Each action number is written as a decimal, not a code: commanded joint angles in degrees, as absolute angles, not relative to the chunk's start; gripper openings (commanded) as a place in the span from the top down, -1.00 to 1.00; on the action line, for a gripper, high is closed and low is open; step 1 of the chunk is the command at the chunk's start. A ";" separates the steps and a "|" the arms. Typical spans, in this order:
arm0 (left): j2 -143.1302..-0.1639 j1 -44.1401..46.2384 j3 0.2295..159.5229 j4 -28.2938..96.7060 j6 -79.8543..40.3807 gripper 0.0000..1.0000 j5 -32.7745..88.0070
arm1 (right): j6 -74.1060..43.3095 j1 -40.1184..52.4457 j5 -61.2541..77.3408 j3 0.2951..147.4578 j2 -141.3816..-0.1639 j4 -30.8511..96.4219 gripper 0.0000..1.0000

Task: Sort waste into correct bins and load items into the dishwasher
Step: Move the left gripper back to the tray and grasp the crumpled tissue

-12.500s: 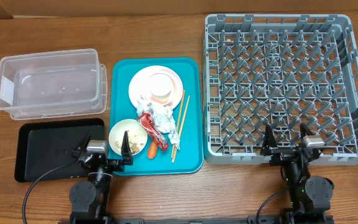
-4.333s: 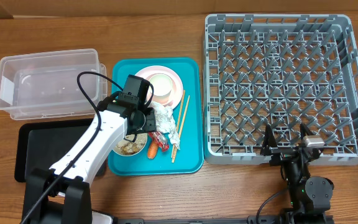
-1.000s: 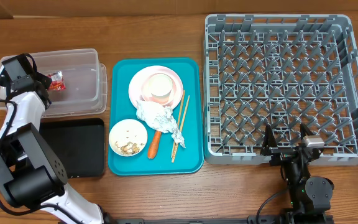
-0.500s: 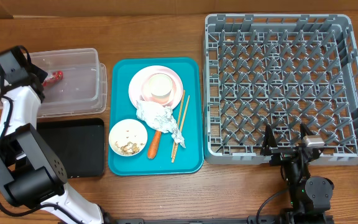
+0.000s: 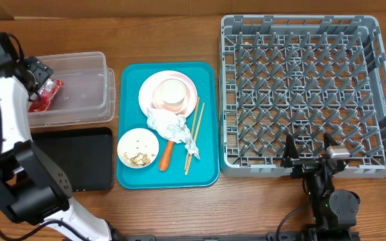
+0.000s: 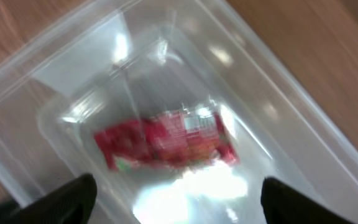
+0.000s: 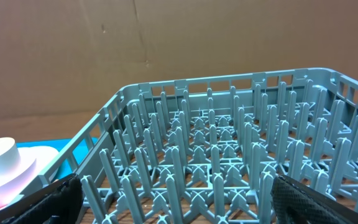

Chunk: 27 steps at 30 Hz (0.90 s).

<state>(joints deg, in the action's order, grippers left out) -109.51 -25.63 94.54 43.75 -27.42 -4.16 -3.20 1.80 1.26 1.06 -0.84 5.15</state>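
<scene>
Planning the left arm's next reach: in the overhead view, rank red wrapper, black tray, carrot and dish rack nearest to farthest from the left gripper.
1. red wrapper, in clear tub by left gripper
2. black tray, front left
3. carrot, on the teal tray
4. dish rack, far right

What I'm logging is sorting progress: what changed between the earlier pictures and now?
The left gripper carried the red crinkled wrapper from the teal tray into the clear rectangular plastic tub and let it go, jaws now open. The grey plastic dish rack, wooden chopsticks and open right gripper stayed put.
</scene>
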 commanded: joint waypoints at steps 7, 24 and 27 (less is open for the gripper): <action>-104.66 -24.01 102.91 67.90 -23.44 -0.71 36.40 | -3.16 1.41 1.39 0.45 -0.16 4.73 -1.00; -104.66 1.63 102.89 82.59 -17.96 -0.79 10.70 | -3.16 1.41 1.39 0.45 -0.16 4.73 -1.00; -104.68 6.35 102.85 82.19 -17.98 -0.79 8.99 | -3.16 1.41 1.39 0.45 -0.16 4.73 -1.00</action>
